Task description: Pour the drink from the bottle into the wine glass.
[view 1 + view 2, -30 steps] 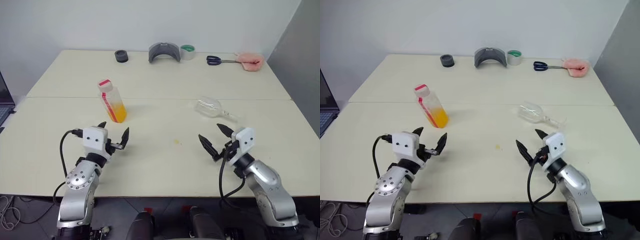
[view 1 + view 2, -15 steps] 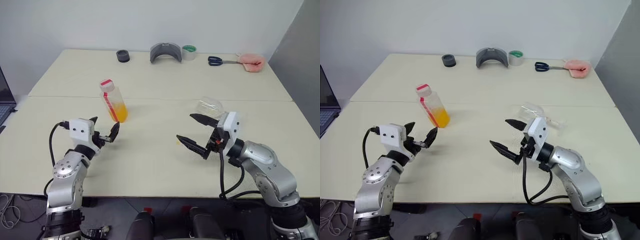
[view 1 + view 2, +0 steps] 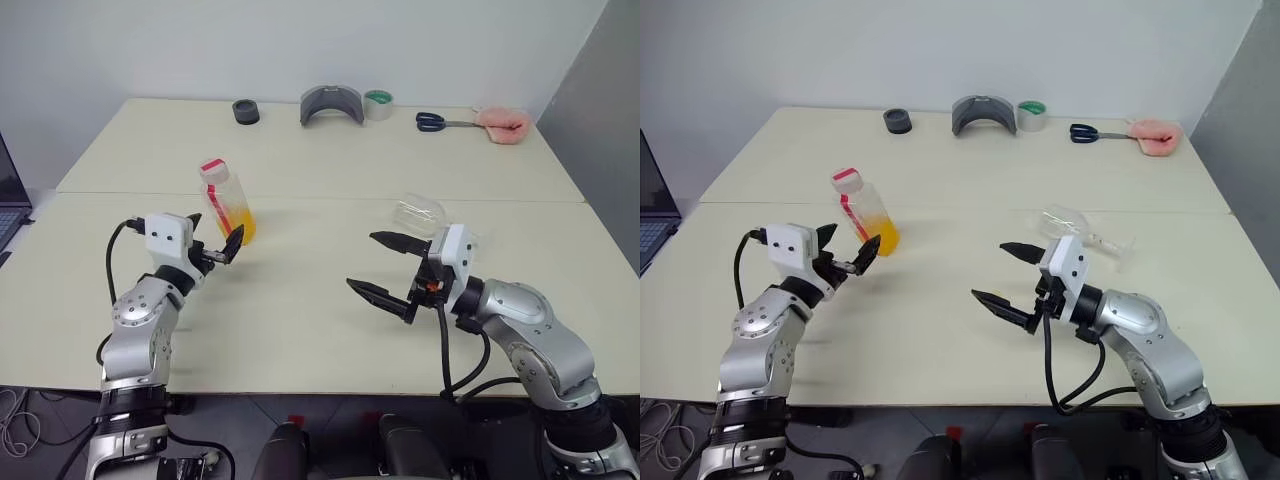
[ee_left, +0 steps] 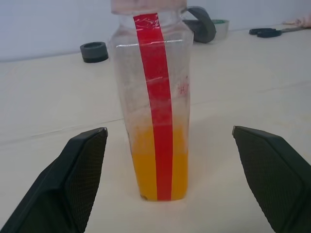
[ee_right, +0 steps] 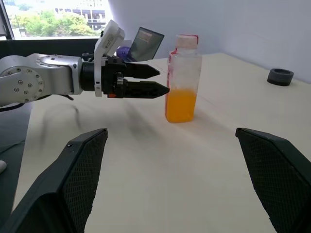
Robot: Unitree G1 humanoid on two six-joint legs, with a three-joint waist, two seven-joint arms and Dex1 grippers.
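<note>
The left gripper (image 3: 221, 248), jaws spread, has advanced close to the clear squarish orange-drink bottle (image 3: 227, 202), ready to grasp.

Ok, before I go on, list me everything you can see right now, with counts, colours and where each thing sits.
bottle: 1, clear with red strip and red-and-white cap, upright, left part of the table.
drink: orange-yellow, fills the bottle's lower part.
wine glass: 1, clear, lying on its side, right of centre.
black ring: 1, far edge, left.
grey curved piece: 1, far edge, middle.
tape roll: 1, green top, beside the grey piece.
scissors: 1, dark blue handles, far right.
pink thing: 1, at the scissors' tips.
laptop: 1, dark, past the table's left edge.
left gripper: open, just short of the bottle.
right gripper: open, near the glass, pointing left.
</note>
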